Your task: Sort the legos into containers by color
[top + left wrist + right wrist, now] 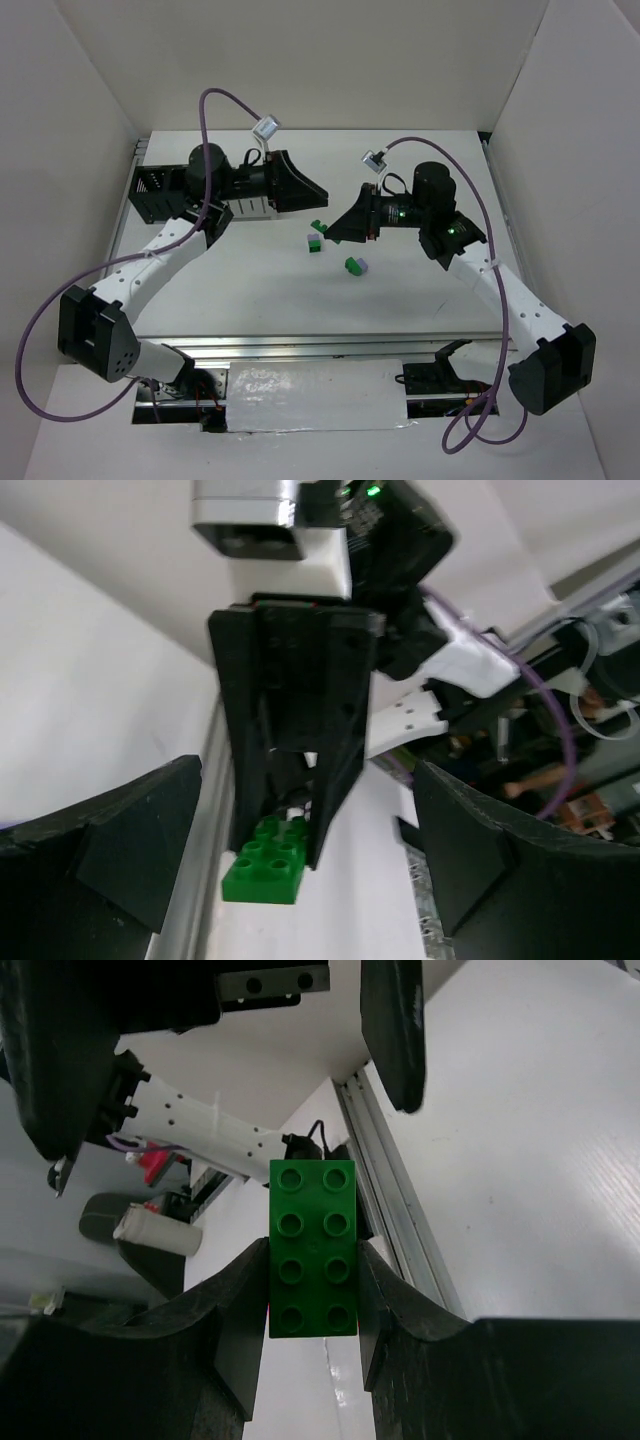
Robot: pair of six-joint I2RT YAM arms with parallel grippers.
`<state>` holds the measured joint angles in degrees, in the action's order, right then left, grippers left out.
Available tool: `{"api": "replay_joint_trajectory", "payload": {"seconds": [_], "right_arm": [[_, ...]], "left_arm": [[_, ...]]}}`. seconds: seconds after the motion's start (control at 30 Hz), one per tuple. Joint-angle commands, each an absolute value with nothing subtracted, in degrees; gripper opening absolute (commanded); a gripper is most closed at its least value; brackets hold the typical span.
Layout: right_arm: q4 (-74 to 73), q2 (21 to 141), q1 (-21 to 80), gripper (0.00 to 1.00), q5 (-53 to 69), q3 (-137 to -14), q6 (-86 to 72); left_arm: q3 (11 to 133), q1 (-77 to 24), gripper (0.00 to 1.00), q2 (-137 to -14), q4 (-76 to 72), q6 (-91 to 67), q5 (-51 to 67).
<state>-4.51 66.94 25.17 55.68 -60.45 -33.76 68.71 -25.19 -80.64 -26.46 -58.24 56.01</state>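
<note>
my right gripper (338, 228) pinches a green brick (312, 1250) mid-table. left gripper (298, 182), at eleven o'clock near the black bin (150, 192), is spread wide. loose legos (355, 266) lie nearby, so i think plenty is left.

Was walled on three sides by plain white panels (330, 60), evenly lit; floored by a white bench (260, 300), edged with metal rail (300, 345) and silvery tape (315, 395).

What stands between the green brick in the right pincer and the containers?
The left pincer, open, hangs between the green brick, held in the shut right pincer, and the white containers. The black container lies farther left.
</note>
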Motion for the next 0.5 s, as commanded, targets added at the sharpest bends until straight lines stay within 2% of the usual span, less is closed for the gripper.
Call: {"api": "replay_joint_trajectory", "payload": {"seconds": [0.0,0.13,0.47], "right_arm": [[5.80,63.12,25.40,0.00,59.60,-59.15,-36.82],[7.10,60.39,25.58,0.00,57.13,-58.28,-36.29],[12.21,56.96,25.49,0.00,50.54,-55.20,-38.93]], "left_arm": [[67.24,-24.43,0.98,-79.01,-44.72,-70.83,61.17],[64.95,-24.70,0.95,-77.53,-49.66,-74.27,61.17],[65.39,-27.68,0.90,-74.18,-35.26,-64.44,58.28]]}}
